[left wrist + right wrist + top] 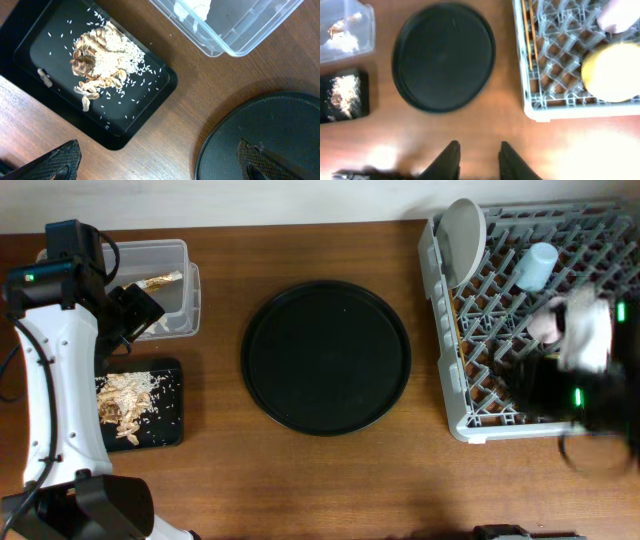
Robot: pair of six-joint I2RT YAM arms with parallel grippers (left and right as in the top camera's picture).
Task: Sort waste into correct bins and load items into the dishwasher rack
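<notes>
Bowl (611, 71), plain yellow, perhaps inverted, in rack (555, 75)

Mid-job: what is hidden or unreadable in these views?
Overhead: the blurred right arm covers the yellow bowl in the grey lattice rack.
Left wrist: the clear plastic tub runs off the top edge; contents mostly unseen.
Right wrist: the small pink cup is blurred and cut by the top edge.

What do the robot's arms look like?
The left arm has white shells, black joints, a thin black cable and a green light. The right arm is blurred: black and white, green lights. Left end effector and right end effector: black fingers.
</notes>
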